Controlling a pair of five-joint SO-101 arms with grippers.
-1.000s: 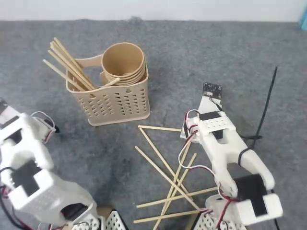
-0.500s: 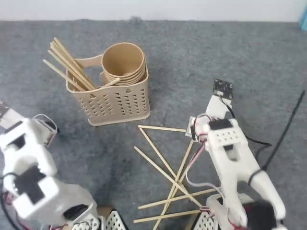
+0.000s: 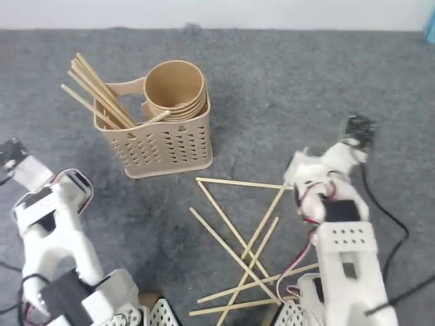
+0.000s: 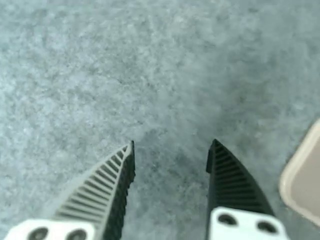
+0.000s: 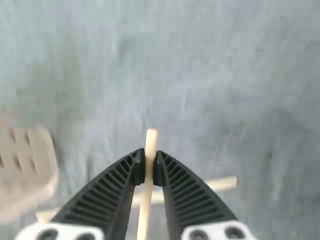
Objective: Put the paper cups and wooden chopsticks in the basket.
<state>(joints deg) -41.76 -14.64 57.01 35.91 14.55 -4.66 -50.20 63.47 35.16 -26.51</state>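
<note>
R pincer (image 5: 146, 156) clamped near tip of one chopstick (image 5: 151, 135); L pincer (image 4: 171, 147) wide open, empty.
Basket (image 3: 163, 146) well apart; I worry stick pivots in grip, snags crossed pile (image 3: 246, 260) on lift.

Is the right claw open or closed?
Shut. The right gripper is pinching a wooden chopstick, with no gap on either side of the stick.

White arms (image 3: 346, 238), black ribbed fingers (image 5: 115, 190) (red, white cables (image 3: 302, 255)).
</note>
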